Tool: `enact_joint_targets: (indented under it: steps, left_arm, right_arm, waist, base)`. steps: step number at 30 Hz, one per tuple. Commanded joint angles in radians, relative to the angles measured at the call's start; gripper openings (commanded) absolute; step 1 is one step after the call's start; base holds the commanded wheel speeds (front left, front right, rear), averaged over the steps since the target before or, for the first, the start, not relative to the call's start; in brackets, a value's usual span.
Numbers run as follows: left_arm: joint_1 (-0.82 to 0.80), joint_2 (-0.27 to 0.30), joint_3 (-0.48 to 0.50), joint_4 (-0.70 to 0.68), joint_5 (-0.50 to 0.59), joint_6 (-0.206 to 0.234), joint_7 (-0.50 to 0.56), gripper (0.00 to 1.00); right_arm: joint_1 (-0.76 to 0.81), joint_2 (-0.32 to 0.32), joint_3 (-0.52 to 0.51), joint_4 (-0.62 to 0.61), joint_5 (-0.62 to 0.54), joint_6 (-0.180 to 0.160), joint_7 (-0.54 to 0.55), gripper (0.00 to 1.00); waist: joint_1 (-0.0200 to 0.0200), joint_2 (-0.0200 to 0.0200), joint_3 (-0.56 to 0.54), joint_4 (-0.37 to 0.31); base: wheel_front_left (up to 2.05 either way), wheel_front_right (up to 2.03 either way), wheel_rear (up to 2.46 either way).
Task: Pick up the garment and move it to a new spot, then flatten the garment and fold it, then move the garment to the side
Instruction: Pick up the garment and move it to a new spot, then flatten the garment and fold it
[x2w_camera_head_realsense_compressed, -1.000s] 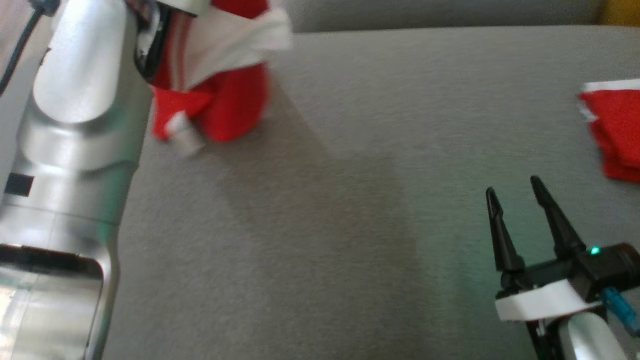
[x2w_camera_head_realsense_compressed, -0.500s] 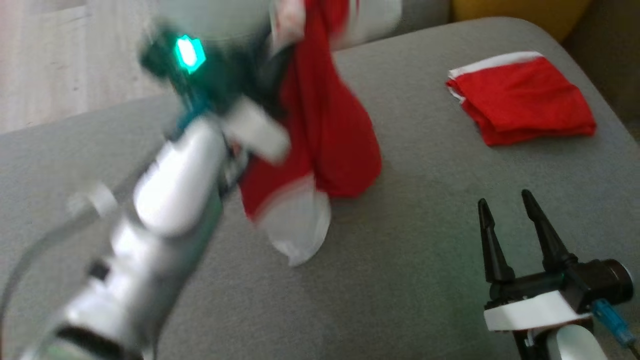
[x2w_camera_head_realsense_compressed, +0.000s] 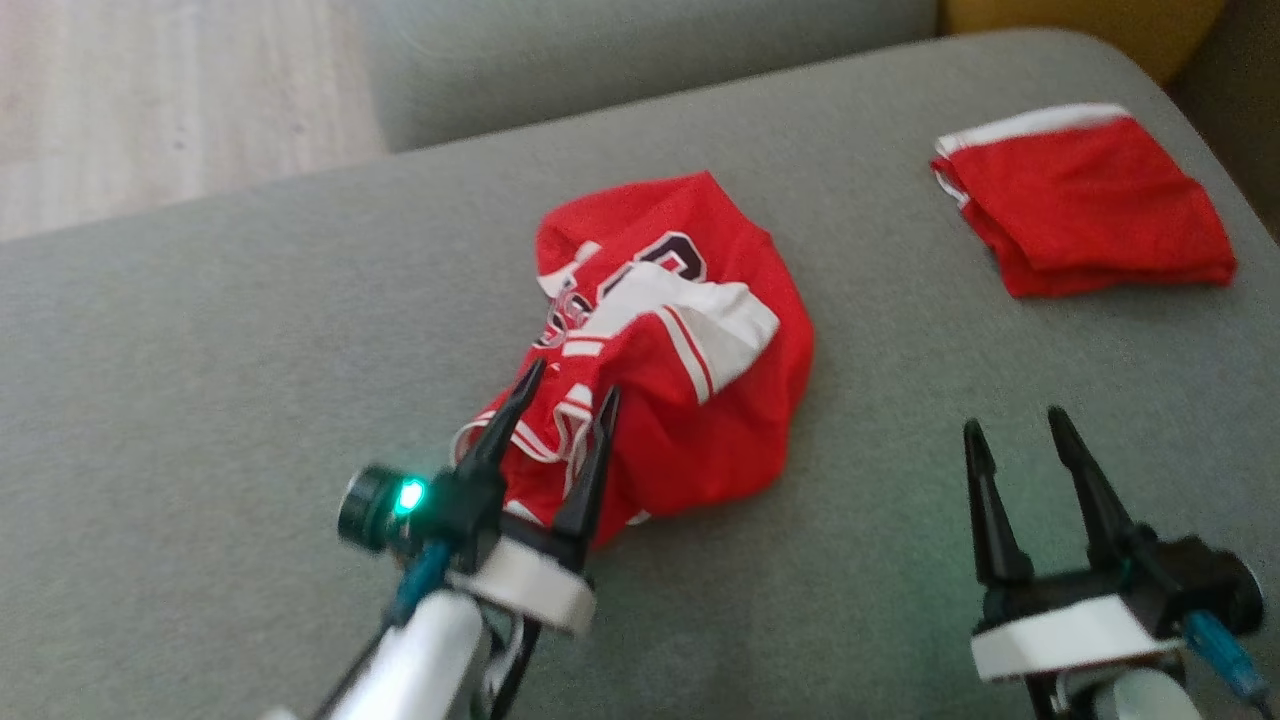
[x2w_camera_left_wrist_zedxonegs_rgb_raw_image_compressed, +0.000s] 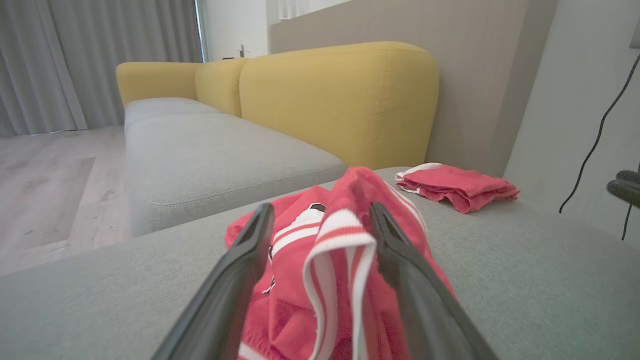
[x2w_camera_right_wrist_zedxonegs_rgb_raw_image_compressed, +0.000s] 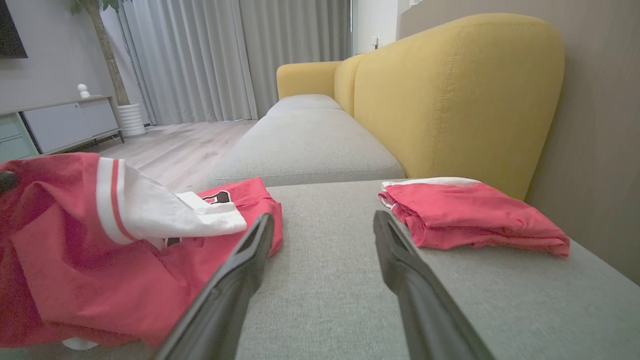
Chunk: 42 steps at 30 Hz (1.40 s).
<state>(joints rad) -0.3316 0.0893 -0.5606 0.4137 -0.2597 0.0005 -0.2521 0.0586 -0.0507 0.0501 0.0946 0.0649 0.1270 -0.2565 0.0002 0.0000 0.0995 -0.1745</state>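
The garment (x2w_camera_head_realsense_compressed: 690, 340), a red jersey with white trim and dark lettering, lies in a crumpled heap in the middle of the grey cushion (x2w_camera_head_realsense_compressed: 250, 350). My left gripper (x2w_camera_head_realsense_compressed: 570, 382) is at the heap's near edge, open. In the left wrist view a raised fold of the garment (x2w_camera_left_wrist_zedxonegs_rgb_raw_image_compressed: 330, 250) stands between the spread fingers of the left gripper (x2w_camera_left_wrist_zedxonegs_rgb_raw_image_compressed: 320, 207). My right gripper (x2w_camera_head_realsense_compressed: 1013, 420) is open and empty, low over bare cushion to the right of the heap. The right wrist view shows the garment (x2w_camera_right_wrist_zedxonegs_rgb_raw_image_compressed: 100, 250) to the left of the right gripper (x2w_camera_right_wrist_zedxonegs_rgb_raw_image_compressed: 322, 216).
A folded red cloth (x2w_camera_head_realsense_compressed: 1085, 200) with a white edge lies at the cushion's far right corner, also the folded cloth (x2w_camera_right_wrist_zedxonegs_rgb_raw_image_compressed: 470, 215) ahead of the right gripper. A yellow sofa back (x2w_camera_left_wrist_zedxonegs_rgb_raw_image_compressed: 340, 100) rises behind. Wooden floor (x2w_camera_head_realsense_compressed: 150, 100) lies beyond the far left edge.
The garment hung from my shut left gripper; now it lies heaped on the cushion and the left gripper has opened. The head camera has shifted. The right gripper stays open.
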Motion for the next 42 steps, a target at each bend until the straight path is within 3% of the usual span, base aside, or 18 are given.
enact_joint_targets:
  steps: [1, 9, 16, 22, 42]
  left_arm:
    - [0.018, 0.002, 0.045, -0.05, 0.013, 0.01, -0.009, 1.0]
    - [0.268, -0.017, 0.176, -0.269, 0.066, 0.069, -0.01, 1.0]
    - [0.437, -0.028, 0.281, -0.433, 0.127, 0.109, -0.01, 1.0]
    - [0.507, -0.032, 0.307, -0.447, 0.164, 0.106, -0.01, 1.0]
    - [0.527, -0.038, 0.336, -0.445, 0.183, 0.095, -0.01, 1.0]
  right_arm:
    - [0.01, -0.004, 0.015, -0.023, 0.009, 0.004, -0.005, 1.0]
    - [0.07, -0.002, -0.045, -0.002, 0.01, 0.004, -0.005, 1.0]
    - [0.114, 0.0, -0.055, -0.002, 0.006, 0.004, -0.005, 1.0]
    - [0.138, 0.0, -0.05, -0.001, 0.015, 0.004, -0.005, 1.0]
    - [0.15, 0.0, -0.045, 0.002, 0.022, 0.004, -0.005, 1.0]
  waist:
    - [-0.0002, 0.0, -0.039, 0.036]
    - [-0.0002, 0.0, -0.124, 0.166]
    - [-0.0002, 0.0, -0.159, 0.233]
    - [-0.0002, 0.0, -0.17, 0.256]
    - [-0.0002, 0.0, -0.181, 0.258]
  base:
    - [0.0, 0.0, 0.0]
    - [0.0, 0.0, 0.0]
    - [0.0, 0.0, 0.0]
    - [0.0, 0.0, 0.0]
    - [0.0, 0.0, 0.0]
